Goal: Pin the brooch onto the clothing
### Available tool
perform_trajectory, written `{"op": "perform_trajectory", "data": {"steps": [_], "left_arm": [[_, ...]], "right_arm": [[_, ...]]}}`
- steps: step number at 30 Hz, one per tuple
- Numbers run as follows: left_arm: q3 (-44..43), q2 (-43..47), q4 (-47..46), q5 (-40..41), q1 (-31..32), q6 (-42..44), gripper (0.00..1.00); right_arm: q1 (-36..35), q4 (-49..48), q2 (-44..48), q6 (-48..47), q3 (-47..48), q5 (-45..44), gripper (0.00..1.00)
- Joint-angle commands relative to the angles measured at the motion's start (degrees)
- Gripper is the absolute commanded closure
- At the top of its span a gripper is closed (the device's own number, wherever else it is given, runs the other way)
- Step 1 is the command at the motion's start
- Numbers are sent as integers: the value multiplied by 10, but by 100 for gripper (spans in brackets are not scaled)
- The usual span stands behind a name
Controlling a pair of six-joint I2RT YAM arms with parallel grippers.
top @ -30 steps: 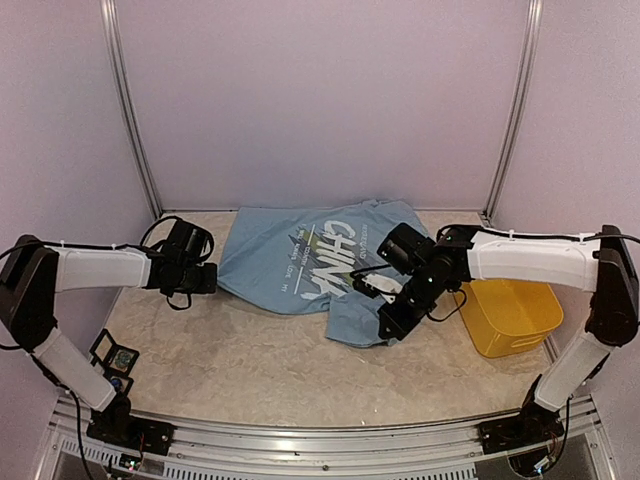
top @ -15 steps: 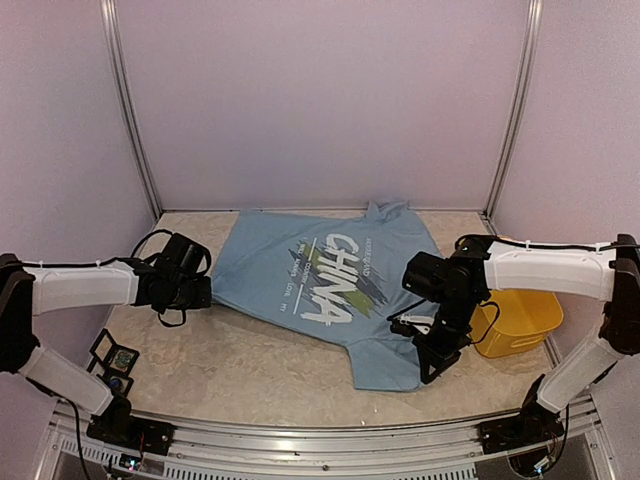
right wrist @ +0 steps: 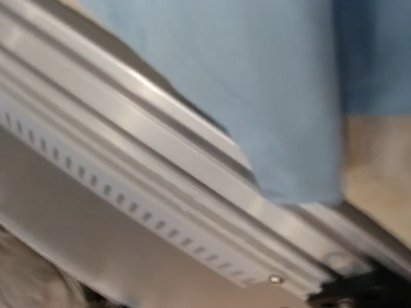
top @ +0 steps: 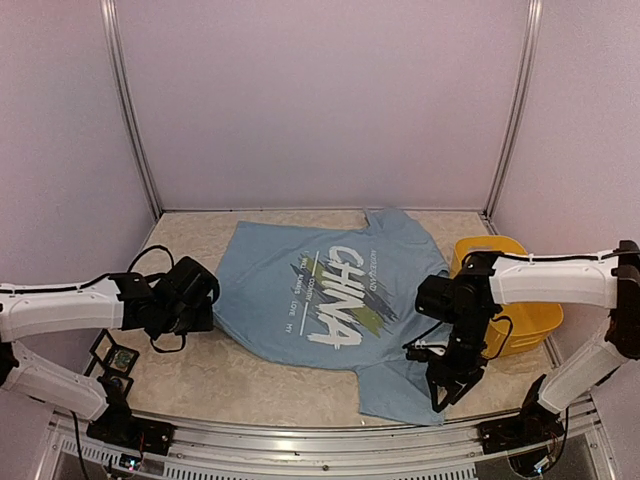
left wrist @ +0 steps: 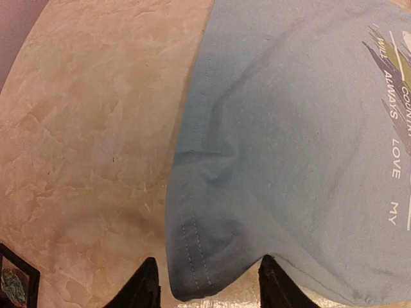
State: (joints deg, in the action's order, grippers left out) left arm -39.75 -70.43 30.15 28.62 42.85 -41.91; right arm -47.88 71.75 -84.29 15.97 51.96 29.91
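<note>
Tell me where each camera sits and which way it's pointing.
Top external: high behind the arm bases, looking down on the T-shirt, yellow bin, left arm and right arm.
Left wrist: low over the shirt's edge; left claw fingertips show, apart.
Right wrist: blurred, faces the shirt's hem and the near rail; no fingers show.
Shared: all show the T-shirt.

Yellow plastic bin [top: 525, 318] sits at rt side of beige marble-look table [top: 250, 375]. Black square-framed display cases [top: 113, 360] lie at near-left corner, just beside each other. Alu rail [top: 320, 445] runs along near edge. Lilac walls [top: 320, 100] w/ metal posts [top: 130, 110] behind.
</note>
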Motion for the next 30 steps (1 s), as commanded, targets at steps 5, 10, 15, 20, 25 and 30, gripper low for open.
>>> {"op": "perform_trajectory", "data": {"steps": [5, 10, 15, 20, 25, 30], "left_arm": [[-96, 45, 66, 191, 75, 2, 41], [-96, -2, -62, 133, 30, 122, 50], [-61, -95, -190, -6, -55, 140, 68], [-57, -200, -236, -36, -69, 142, 71], [-16, -249, -228, -58, -69, 107, 73], [65, -214, -190, -63, -52, 29, 72]], "right_arm": [[24, -51, -2, 38, 163, -167, 49], [57, -207, -58, 37, 131, -268, 73], [109, -351, -124, 23, 115, -325, 92], [125, -407, -214, 1, 132, -345, 100], [126, -421, -266, -17, 162, -372, 100], [125, -428, -278, -42, 171, -360, 100]]}}
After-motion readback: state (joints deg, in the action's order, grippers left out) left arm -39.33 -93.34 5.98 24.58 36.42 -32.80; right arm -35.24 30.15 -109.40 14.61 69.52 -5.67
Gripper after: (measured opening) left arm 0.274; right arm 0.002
